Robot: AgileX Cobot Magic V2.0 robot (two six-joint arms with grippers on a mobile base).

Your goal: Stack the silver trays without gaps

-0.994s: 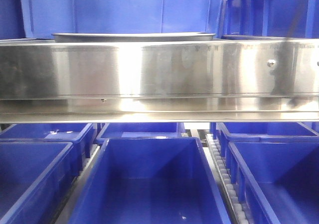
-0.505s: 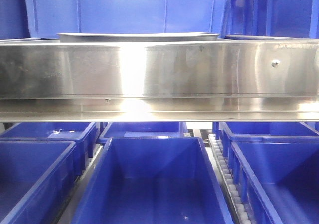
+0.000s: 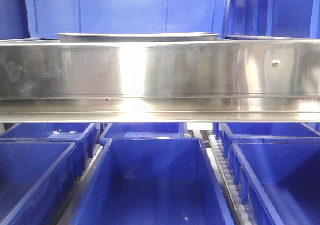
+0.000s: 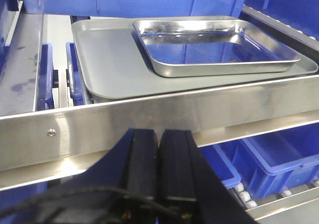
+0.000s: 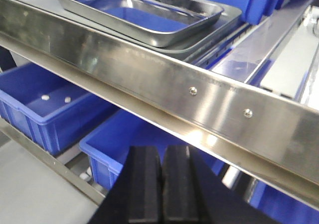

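Both wrist views look down onto the shelf: a small silver tray [image 4: 217,47] sits inside a larger grey tray [image 4: 124,64], pushed toward its far right corner, ahead of and above the left tool [image 4: 158,169]. The front view catches only the tray rim edge [image 3: 140,35] peeking over the steel shelf rail [image 3: 160,75]. Left tool is clenched, pads pressed together, holding nothing. Right tool [image 5: 160,184] likewise clenched and empty, below the rail, trays up to its left. Blue bins [image 3: 155,185] beneath. No readable writing anywhere.
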